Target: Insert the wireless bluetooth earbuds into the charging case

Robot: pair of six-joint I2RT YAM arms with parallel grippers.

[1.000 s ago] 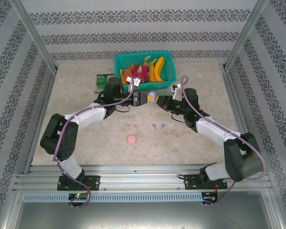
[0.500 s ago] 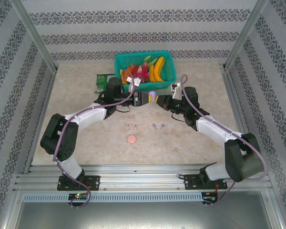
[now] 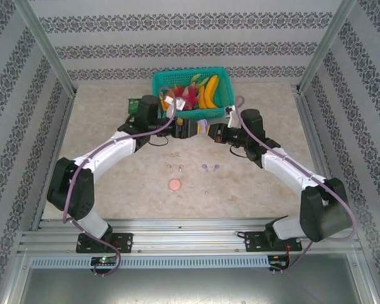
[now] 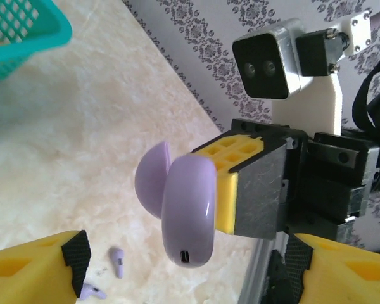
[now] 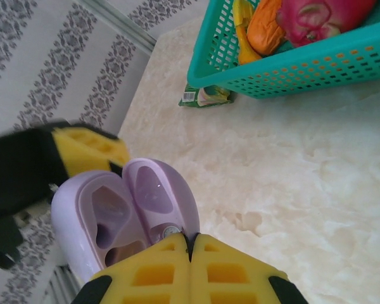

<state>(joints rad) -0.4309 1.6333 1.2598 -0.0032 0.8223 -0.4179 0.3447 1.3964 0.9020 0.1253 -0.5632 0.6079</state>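
Item one, the worktop (image 3: 253, 190): a pale marbled surface, walled in patterned paper. Item two, the right claw (image 5: 190, 244): we record its yellow fingers pressed together and pinching the lilac charging case (image 4: 189, 209) by one edge. It holds the case clear of the worktop, toward the far edge and just in front of the teal basket (image 3: 218, 109). The case stands hinged apart, lid and body spread, and its inner wells face the right wrist camera. The left wrist camera shows a small port on the lower rim of the body. Item three, the left claw (image 4: 187, 253): spread wide, one yellow finger to each side of the case, and apart from it as far as we can tell. Item four, the lilac earbuds (image 3: 204, 167): two, lying side by side on the bare middle of the worktop. Item five, the pinkish earbuds (image 3: 170, 168): two, lying just left of the lilac pair, at the same distance from the near edge. Item six, a pink round case (image 3: 175, 184): closed, near the pinkish pair on the side of the near edge. Item seven, the basket itself: set against the middle of the far edge and filled with bananas (image 3: 209, 95) and other toy fruit. Item eight, a green packet (image 3: 133, 106): flat on the worktop just left of the basket.
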